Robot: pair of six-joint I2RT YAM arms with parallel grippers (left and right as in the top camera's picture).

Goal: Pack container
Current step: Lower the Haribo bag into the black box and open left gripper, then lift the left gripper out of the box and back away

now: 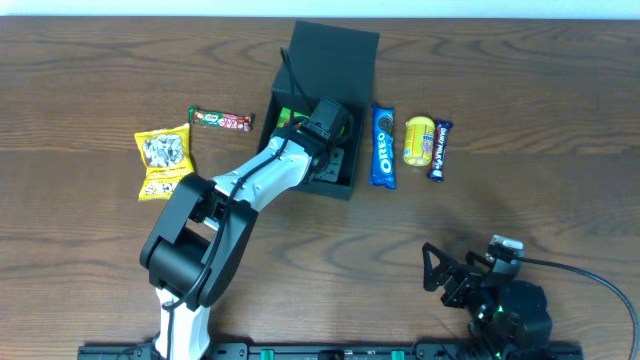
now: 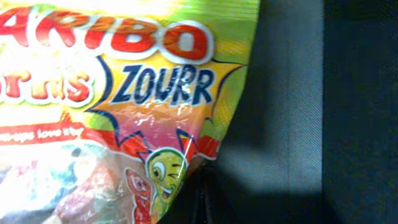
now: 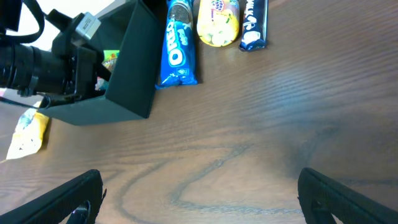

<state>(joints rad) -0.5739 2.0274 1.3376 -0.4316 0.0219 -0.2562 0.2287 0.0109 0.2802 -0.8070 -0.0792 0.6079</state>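
Observation:
The container [image 1: 333, 48] is a dark square box with its flap lid up at the back of the table; it also shows in the right wrist view [image 3: 134, 68]. My left gripper [image 1: 325, 135] reaches down inside it. The left wrist view is filled by a Haribo Zourr gummy packet [image 2: 124, 93] lying against the box's dark inner wall [image 2: 292, 93]. My left fingers do not show clearly, so I cannot tell their state. A green edge of the packet [image 1: 285, 117] shows in the box. My right gripper [image 3: 199, 199] is open and empty over the table at the front right [image 1: 450, 272].
Right of the box lie an Oreo pack [image 1: 383, 146], a yellow round packet [image 1: 419, 140] and a dark blue bar [image 1: 440, 149]. Left of it lie a red-green chocolate bar [image 1: 221, 121] and a yellow seed bag [image 1: 164, 160].

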